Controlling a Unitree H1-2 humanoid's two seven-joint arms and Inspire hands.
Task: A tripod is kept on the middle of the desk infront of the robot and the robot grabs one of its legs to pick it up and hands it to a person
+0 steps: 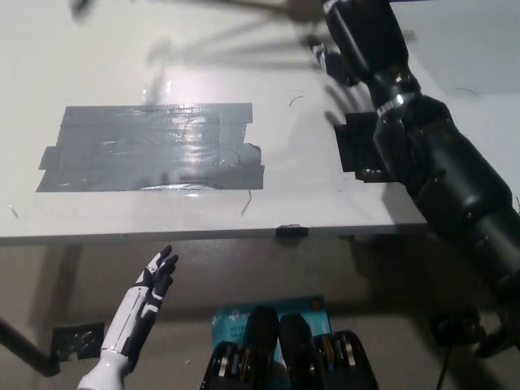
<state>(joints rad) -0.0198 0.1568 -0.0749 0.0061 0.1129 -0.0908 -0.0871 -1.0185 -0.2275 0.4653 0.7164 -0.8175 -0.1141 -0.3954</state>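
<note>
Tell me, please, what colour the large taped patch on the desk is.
Silver-grey and glossy; the tape patch shows best in the head view.

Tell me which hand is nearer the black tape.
Right. The right hand is above the desk just beyond the black tape; the left hand hangs below the desk edge, far off to its left.

A white flat-topped desk (309,175) is carrying a wide patch of glossy grey tape strips (154,148), lying flat left of its middle. A smaller black tape patch (354,148) is lying well apart to the right. A small black tab (291,232) is sitting at the front edge.
</note>
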